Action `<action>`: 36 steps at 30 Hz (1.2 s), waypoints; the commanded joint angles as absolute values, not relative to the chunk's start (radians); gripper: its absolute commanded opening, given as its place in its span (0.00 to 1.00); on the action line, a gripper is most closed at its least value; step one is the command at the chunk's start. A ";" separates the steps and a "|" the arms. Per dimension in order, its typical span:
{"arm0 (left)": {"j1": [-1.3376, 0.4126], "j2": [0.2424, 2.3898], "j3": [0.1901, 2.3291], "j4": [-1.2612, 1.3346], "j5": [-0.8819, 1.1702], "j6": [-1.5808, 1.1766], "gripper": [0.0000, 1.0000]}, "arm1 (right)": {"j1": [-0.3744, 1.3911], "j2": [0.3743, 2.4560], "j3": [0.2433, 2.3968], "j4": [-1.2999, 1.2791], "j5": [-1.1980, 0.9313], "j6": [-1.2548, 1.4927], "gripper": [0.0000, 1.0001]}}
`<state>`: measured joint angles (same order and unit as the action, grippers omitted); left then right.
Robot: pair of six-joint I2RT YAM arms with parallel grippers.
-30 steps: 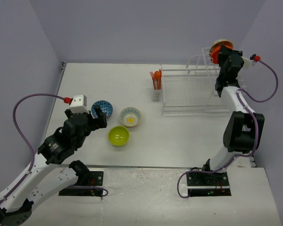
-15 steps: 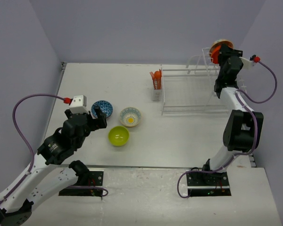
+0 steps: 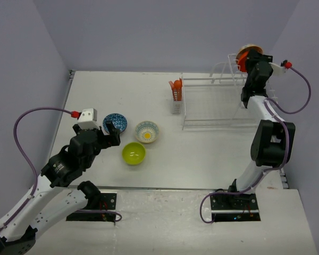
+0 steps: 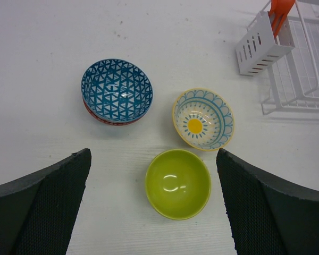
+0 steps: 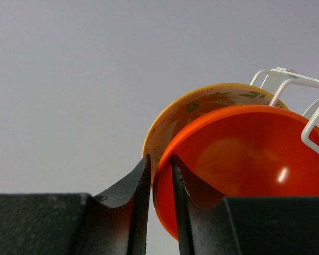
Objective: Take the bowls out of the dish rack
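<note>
White left arm (image 3: 48, 204) and right arm (image 3: 252, 170), black joints, black mesh-textured fingers (image 4: 42, 207); purple cable (image 3: 16, 133) looping to a red plug (image 3: 74, 112) on each; black base plates (image 3: 109, 203)

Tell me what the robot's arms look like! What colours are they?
The left arm and right arm are white tubes with chunky black joints. A purple cable loops to a red plug near each wrist. The left gripper and right gripper have black fingers; the left's pads look bumpy like mesh.

Bowls (image 3: 133, 153) on table (image 3: 212, 154), left of dish rack (image 3: 218, 106).
</note>
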<state>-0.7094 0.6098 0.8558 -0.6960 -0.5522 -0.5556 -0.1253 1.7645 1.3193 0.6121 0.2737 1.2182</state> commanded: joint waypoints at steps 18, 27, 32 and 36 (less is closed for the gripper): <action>-0.723 0.598 0.853 -0.647 -0.548 -0.529 1.00 | -0.156 1.810 1.419 0.621 0.183 1.241 0.13; -0.723 0.600 0.853 -0.647 -0.548 -0.529 1.00 | -0.167 1.805 1.397 0.667 0.156 1.247 0.00; -0.723 0.597 0.853 -0.647 -0.549 -0.529 1.00 | -0.169 1.802 1.393 0.667 0.144 1.259 0.00; -0.723 0.598 0.853 -0.647 -0.549 -0.529 1.00 | -0.172 1.796 1.384 0.669 0.137 1.279 0.00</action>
